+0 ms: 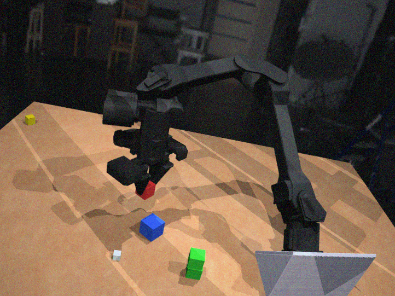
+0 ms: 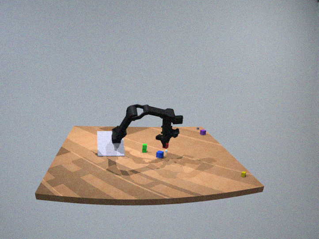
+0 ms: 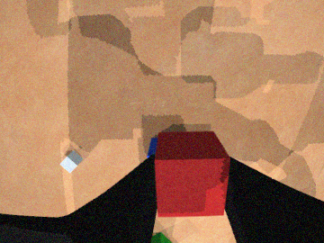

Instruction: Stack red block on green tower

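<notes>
The red block is held between the fingers, raised above the table. My gripper is shut on it and points down. The green tower is two green blocks, one on the other, standing upright nearer the arm's base. In the wrist view only a green corner shows at the bottom edge. The red block is apart from the tower, out beyond it from the base.
A blue block lies on the table below the gripper. A small white cube lies near it. A yellow cube and a purple cube lie near table edges. The arm stands on a pale base plate.
</notes>
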`<state>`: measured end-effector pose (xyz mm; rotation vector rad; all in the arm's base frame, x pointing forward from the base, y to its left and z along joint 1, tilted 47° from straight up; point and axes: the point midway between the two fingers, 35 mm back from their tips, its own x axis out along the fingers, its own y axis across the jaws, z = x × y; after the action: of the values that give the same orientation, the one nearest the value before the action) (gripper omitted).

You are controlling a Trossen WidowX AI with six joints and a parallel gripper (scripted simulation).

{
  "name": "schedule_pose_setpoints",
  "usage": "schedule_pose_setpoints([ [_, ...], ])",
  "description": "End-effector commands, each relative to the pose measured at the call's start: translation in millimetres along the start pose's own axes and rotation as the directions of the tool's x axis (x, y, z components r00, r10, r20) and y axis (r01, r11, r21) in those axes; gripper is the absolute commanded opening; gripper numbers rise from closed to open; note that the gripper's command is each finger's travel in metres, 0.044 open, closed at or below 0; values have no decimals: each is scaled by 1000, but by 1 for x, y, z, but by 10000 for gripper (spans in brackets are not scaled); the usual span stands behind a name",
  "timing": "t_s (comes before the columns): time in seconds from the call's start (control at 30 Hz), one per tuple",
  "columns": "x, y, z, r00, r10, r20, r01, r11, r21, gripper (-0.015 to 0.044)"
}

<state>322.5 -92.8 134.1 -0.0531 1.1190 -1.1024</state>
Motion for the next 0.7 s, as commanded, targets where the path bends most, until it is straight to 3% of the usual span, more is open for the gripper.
schedule_pose_setpoints([
  [0.0,-18,0,0,1000,0,0,0,1000,3,0],
  [0.4,-36,1,0,1000,0,-1,0,1000,3,0],
  [0.67,-40,23,-46,1000,18,-12,-18,1000,-2,0],
])
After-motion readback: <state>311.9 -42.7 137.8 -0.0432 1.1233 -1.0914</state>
